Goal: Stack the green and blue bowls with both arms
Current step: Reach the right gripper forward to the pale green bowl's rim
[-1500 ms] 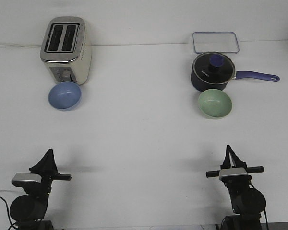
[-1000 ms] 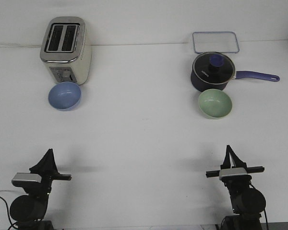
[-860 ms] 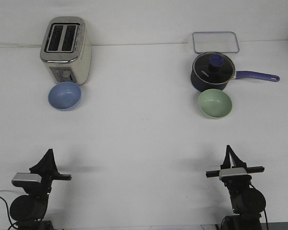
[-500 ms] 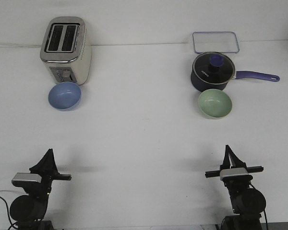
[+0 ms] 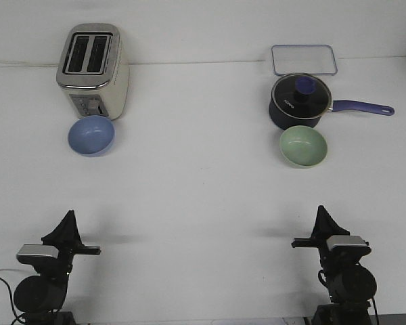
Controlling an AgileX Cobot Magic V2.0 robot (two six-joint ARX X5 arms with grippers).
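The light blue bowl sits upright on the white table at the far left, just in front of the toaster. The pale green bowl sits upright at the far right, just in front of the saucepan. My left gripper is low at the near left edge, far from the blue bowl, and holds nothing. My right gripper is low at the near right edge, far from the green bowl, and holds nothing. The fingers of each look pressed together, but from this view I cannot be sure.
A cream and silver toaster stands at the back left. A dark navy lidded saucepan with a purple handle pointing right stands at the back right. A clear rectangular lid or tray lies behind it.
The right wrist has turned a little, so its camera block now sits to the right of the fingers. The left arm and both bowls have not moved.
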